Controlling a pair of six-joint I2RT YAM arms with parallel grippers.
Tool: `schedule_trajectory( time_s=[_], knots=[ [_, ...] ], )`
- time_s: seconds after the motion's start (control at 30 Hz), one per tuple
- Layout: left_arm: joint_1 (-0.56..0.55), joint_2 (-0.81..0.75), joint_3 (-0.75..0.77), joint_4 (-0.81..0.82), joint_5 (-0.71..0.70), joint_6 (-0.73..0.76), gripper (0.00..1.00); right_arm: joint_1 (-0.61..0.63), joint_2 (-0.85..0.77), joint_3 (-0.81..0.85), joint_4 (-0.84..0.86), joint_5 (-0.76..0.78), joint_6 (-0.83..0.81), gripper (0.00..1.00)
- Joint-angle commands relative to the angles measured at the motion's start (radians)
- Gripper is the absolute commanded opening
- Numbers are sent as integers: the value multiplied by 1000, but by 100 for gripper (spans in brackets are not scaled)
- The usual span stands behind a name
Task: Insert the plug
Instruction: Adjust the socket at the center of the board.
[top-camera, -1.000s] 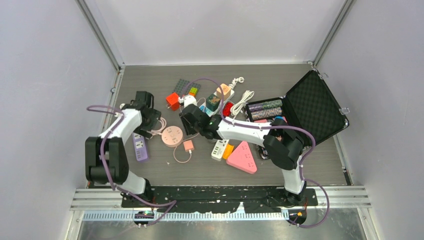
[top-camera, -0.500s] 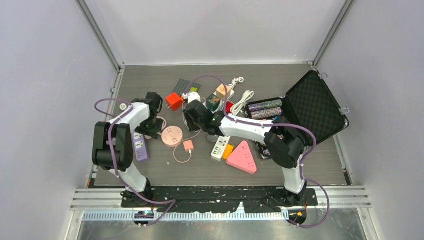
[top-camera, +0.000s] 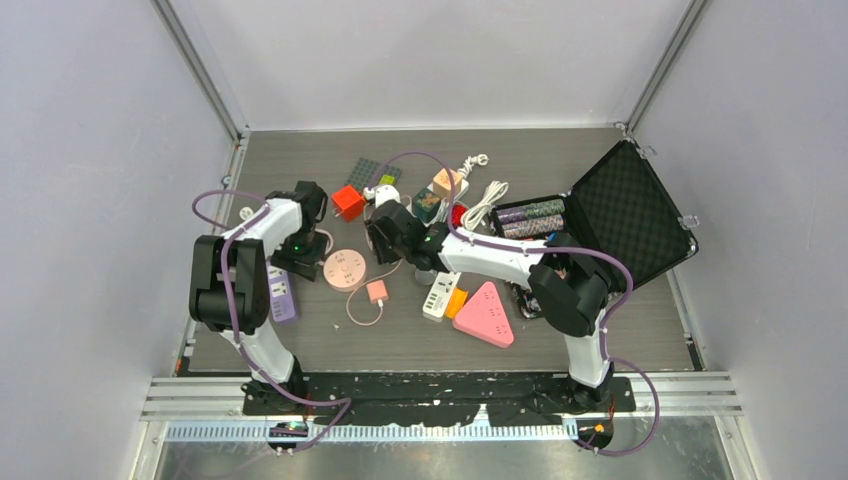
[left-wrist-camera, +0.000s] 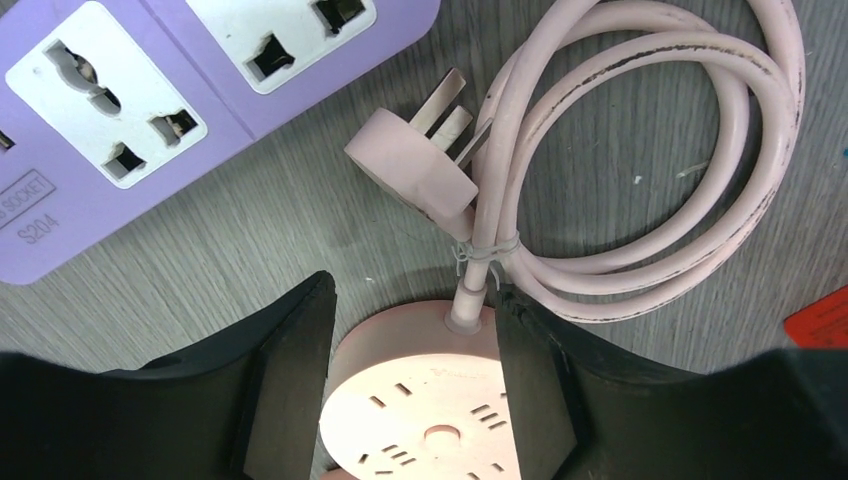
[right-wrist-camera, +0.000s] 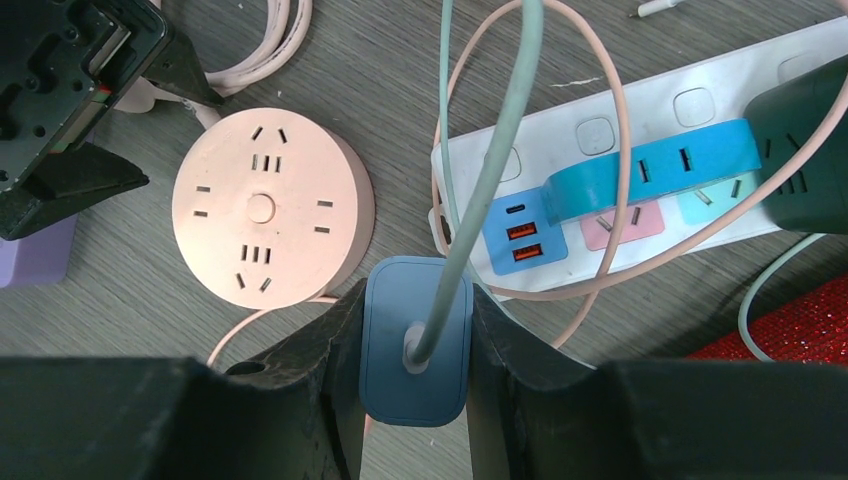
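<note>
A round pink socket lies on the table; it also shows in the left wrist view and the right wrist view. My left gripper is open, its fingers straddling the socket's edge where the pink cable leaves it; in the top view the left gripper sits just left of the socket. My right gripper is shut on a blue plug with a teal cable, held just right of and near the socket. In the top view the right gripper hides the plug.
A purple power strip, a loose pink plug and its coiled cable lie beside the socket. A white power strip with blue adapters is to the right. A pink triangular socket and an open black case lie further right.
My left gripper has turned and moved down onto the round socket's edge. My right gripper, with the blue plug, has shifted slightly toward the back.
</note>
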Motion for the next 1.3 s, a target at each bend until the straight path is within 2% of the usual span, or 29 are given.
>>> schedule_trajectory(
  time_s=[0.0, 0.1, 0.2, 0.23, 0.37, 0.63, 0.7, 0.8, 0.93, 1.1, 1.17, 1.2, 1.27],
  knots=[
    [-2, -21, -5, 89, 3, 75, 59, -15, -54, 25, 22, -19, 4, 5],
    [-2, -37, -39, 193, 63, 183, 53, -27, -53, 30, 18, -32, 2, 5],
    [-2, -44, -57, 274, 98, 290, 41, -37, -54, 37, 18, -44, -5, 5],
    [-2, -38, -47, 274, 99, 327, 35, -40, -55, 39, 18, -47, -6, 5],
    [5, -14, -4, 266, 106, 487, 0, -46, -58, 43, 26, -73, -16, 5],
    [36, -27, 66, 258, 119, 827, 0, -46, -56, 50, 79, -181, -66, 5],
    [38, -30, 70, 273, 159, 911, 0, -43, -48, 55, 103, -268, -92, 5],
    [38, 1, 92, 269, 261, 1026, 0, -24, -35, 64, 132, -313, -167, 5],
    [39, 47, 115, 241, 358, 1135, 0, 15, -22, 70, 146, -340, -230, 5],
    [40, 19, 86, 246, 391, 1174, 1, 39, -16, 49, 168, -363, -270, 5],
    [40, 21, 88, 238, 426, 1190, 4, 51, -13, 43, 174, -367, -294, 5],
    [40, 25, 90, 234, 436, 1192, 9, 59, -10, 41, 175, -367, -302, 5],
    [40, 28, 94, 220, 417, 1189, 28, 66, -5, 39, 173, -380, -324, 5]
  ],
)
